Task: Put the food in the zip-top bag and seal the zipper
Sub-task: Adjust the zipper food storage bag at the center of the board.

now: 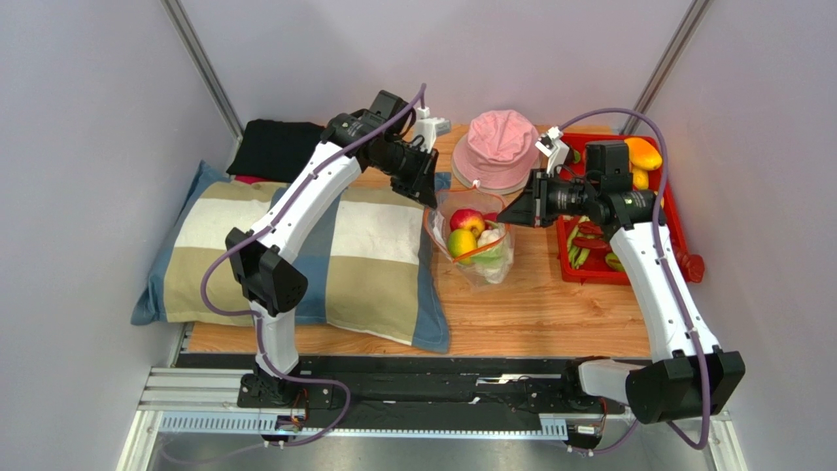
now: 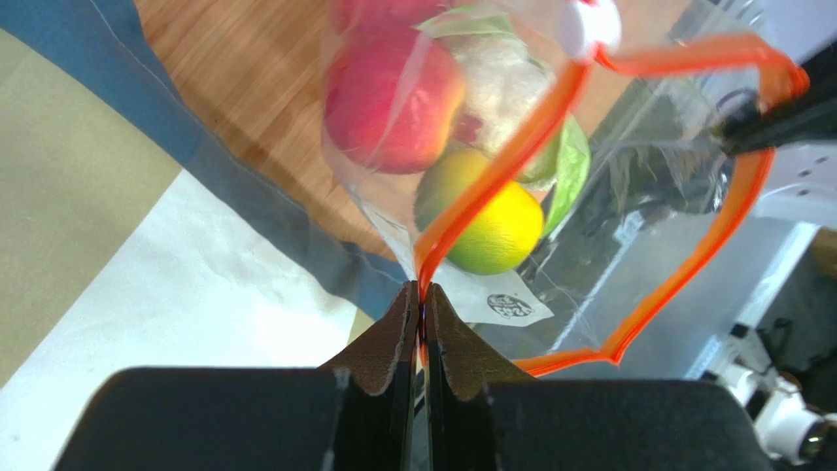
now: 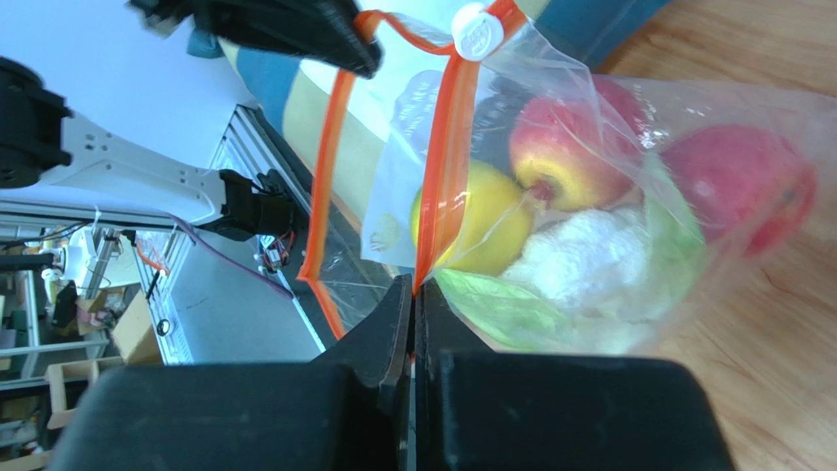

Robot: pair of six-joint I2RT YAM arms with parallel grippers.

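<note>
The clear zip-top bag (image 1: 476,245) hangs between both grippers over the wooden table, its mouth open. Inside lies food: a red apple (image 1: 468,222), a yellow-green fruit (image 1: 460,242), a white piece and a green leaf. My left gripper (image 1: 430,196) is shut on the orange-red zipper (image 2: 491,182) at one end of the mouth. My right gripper (image 1: 503,215) is shut on the zipper (image 3: 439,167) at the other end. A white slider (image 3: 476,29) sits on the strip. More food (image 1: 641,155) lies in the red tray.
A red tray (image 1: 678,231) with yellow and green toy food stands at the right. A pink hat (image 1: 499,147) lies behind the bag. A checked pillow (image 1: 295,250) covers the left of the table, with black cloth (image 1: 277,147) behind it.
</note>
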